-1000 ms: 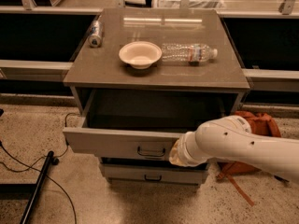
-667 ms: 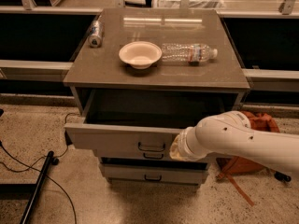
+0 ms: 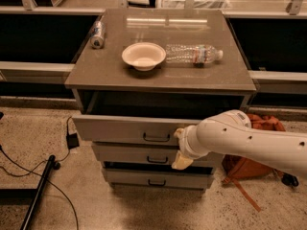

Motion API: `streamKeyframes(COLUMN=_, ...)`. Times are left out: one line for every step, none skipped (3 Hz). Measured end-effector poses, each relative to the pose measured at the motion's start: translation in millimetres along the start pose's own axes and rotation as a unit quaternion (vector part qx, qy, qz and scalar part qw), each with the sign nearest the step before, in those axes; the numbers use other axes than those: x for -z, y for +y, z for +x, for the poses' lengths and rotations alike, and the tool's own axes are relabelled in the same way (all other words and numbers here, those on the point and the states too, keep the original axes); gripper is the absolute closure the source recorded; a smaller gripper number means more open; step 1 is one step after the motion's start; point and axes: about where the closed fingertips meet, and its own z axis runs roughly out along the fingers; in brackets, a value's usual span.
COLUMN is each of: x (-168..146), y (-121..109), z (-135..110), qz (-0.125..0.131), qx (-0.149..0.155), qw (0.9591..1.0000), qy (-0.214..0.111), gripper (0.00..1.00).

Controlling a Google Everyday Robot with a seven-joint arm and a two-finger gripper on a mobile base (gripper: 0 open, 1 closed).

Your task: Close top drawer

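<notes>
The top drawer (image 3: 120,128) is a wide grey drawer with a small dark bail handle (image 3: 156,138) at its centre. It stands only a little way out of the cabinet, with a dark gap above its front. My gripper (image 3: 181,150) is at the end of the white arm (image 3: 249,140), against the drawer front just right of the handle. Its tips are in plain view.
On the cabinet top (image 3: 230,80) lie a white bowl (image 3: 143,55), a clear water bottle (image 3: 194,53) and a can (image 3: 98,34). Two shorter drawers (image 3: 124,153) sit below. An orange bag (image 3: 249,164) lies on the floor to the right, and cables (image 3: 29,166) to the left.
The top drawer has slid inward toward the cabinet. The arm and gripper have moved forward with it, staying against the drawer front.
</notes>
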Motion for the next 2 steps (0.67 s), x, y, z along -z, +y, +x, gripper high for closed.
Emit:
streamKeyframes(x=-8.5, y=-18.5, z=2.1, qz=0.010, qx=0.004, qw=0.9999, qy=-0.009, gripper=0.00)
streamKeyframes(x=-7.8, y=-18.3, z=2.7, qz=0.010, qx=0.004, qw=0.9999, qy=-0.011, gripper=0.00)
